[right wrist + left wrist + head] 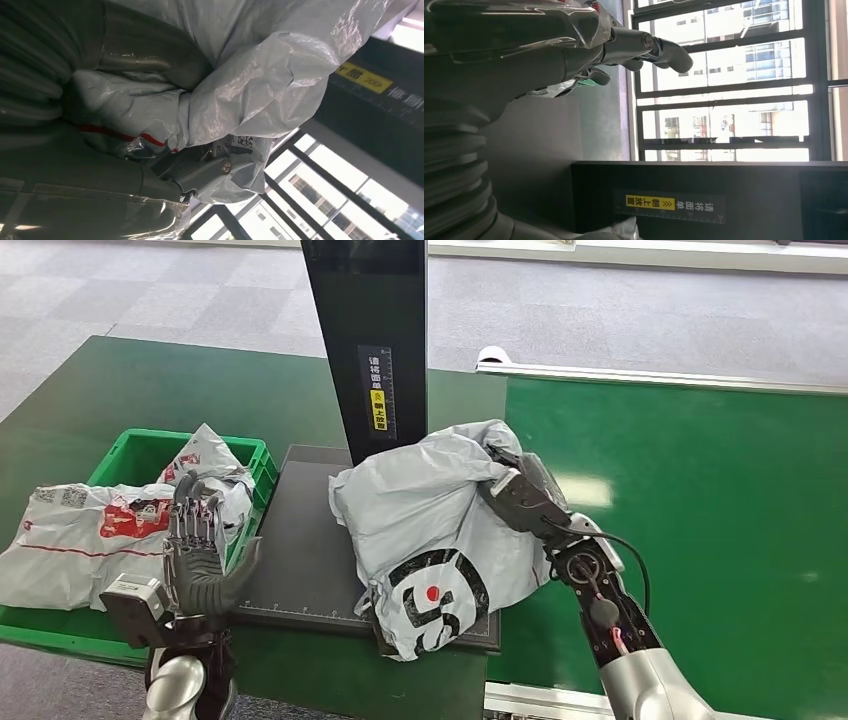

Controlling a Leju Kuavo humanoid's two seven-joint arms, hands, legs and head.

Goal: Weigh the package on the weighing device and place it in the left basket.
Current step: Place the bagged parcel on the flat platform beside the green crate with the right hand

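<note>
A crumpled grey plastic package (425, 530) with a black and red logo lies on the dark scale platform (300, 550), in front of the black upright column (375, 340). My right hand (522, 492) grips the package's right side; in the right wrist view its thumb (200, 172) and fingers dig into the grey plastic (260, 85). My left hand (198, 545) is raised with its fingers spread, between the scale and the green basket (140, 450), holding nothing. The left wrist view shows the left hand's fingers (659, 47) apart in the air.
The green basket at the left holds other grey and white mail bags (90, 525). A green conveyor belt (700, 520) runs to the right of the scale, with a metal rail (650, 375) behind it. The scale column stands just behind the package.
</note>
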